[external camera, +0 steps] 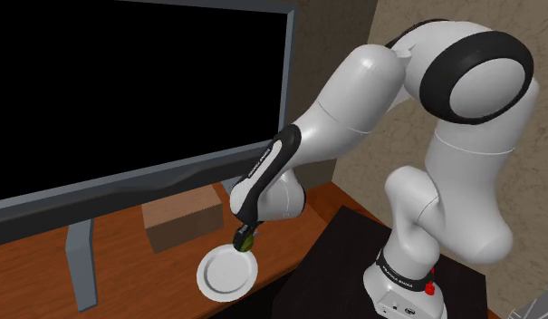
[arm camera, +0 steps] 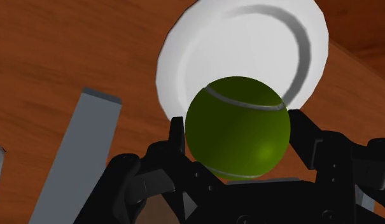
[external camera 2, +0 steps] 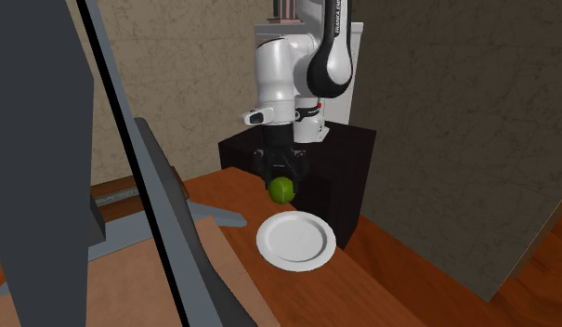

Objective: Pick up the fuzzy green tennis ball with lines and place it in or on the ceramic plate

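Green ball [arm camera: 237,126] (white-seamed), above white plate [arm camera: 248,38]

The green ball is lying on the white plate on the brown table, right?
Not quite. The green ball isn't lying on the white plate. The black gripper clasps it between its fingers, up in the air by the plate's edge. The second exterior view shows the gap under the ball. The plate does sit on the brown table.
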You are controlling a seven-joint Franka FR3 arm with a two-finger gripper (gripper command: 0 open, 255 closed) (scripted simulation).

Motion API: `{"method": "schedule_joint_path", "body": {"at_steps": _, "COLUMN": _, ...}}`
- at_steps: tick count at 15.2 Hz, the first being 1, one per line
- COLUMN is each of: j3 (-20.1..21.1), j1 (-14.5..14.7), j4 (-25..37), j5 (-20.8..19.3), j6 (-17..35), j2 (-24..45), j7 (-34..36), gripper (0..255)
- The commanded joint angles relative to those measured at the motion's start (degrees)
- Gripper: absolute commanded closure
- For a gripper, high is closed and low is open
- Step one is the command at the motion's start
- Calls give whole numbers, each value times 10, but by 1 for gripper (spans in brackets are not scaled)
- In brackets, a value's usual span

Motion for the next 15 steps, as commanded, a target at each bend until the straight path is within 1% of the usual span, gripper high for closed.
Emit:
{"method": "schedule_joint_path", "body": {"at_steps": 1, "j3": 2, "j1": 21, "j4": 28, "j5": -26, "j6": -6, "j2": 20, "j7": 55, "gripper": 255}}
{"method": "schedule_joint_path", "body": {"at_steps": 3, "j3": 1, "j1": 43, "j4": 61, "j5": -52, "j6": -15, "j2": 45, "j7": 108, "gripper": 255}}
{"method": "schedule_joint_path", "body": {"at_steps": 8, "j3": 53, "j1": 2, "j4": 87, "j5": 48, "j6": -5, "j2": 91, "j7": 23, "gripper": 255}}
{"method": "schedule_joint_path", "body": {"at_steps": 15, "j3": 112, "j1": -47, "j4": 128, "j5": 170, "j6": 8, "j2": 154, "j7": -89, "gripper": 255}}
